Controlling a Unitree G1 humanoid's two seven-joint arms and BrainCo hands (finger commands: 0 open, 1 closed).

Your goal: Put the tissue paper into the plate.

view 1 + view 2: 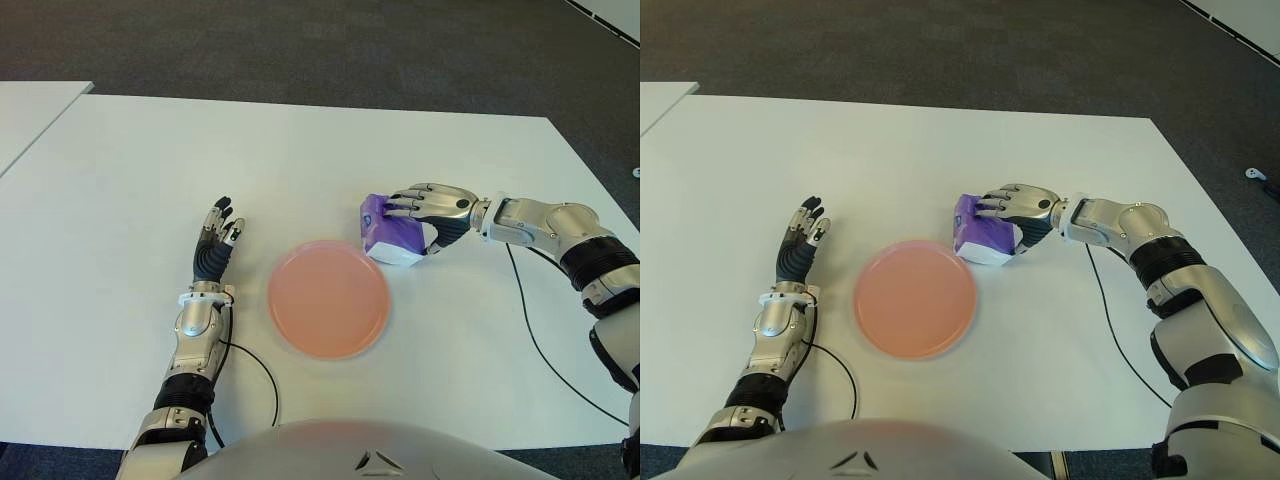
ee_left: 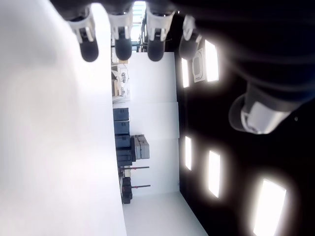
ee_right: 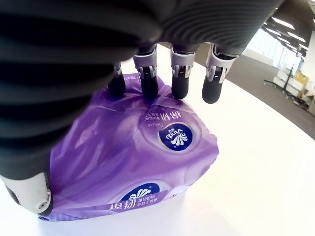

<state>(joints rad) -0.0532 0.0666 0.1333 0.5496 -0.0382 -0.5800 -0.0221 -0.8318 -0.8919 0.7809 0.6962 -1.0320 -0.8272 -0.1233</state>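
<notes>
Closing on the tissue pack [image 1: 392, 236] with our right hand [image 1: 432, 212]; we are judging the task as barely under way. The pack is sitting on the table [image 1: 300, 150], just to the far right of the plate [image 1: 328, 298], near its rim or perhaps just touching it, not in it. The plate is holding nothing. What is left, by our reckoning: firm up the grasp, lift, carry the pack a short way toward the near left, and set it down in the plate.

Right hand is coming in from the right, palm over the top of the pack. In the right wrist view the fingertips [image 3: 150, 83] are pressing into the purple wrapper along its far-left upper edge, three of them dimpling it and the outermost hanging just off the corner, while the thumb [image 3: 30, 194] is sitting low against the opposite side. So we are reading it as curled around the pack, gripping it, though the pack is not looking lifted yet.

Left hand [image 1: 214, 250] is showing to the left of the plate, fingers straight and loose, holding nothing.
</notes>
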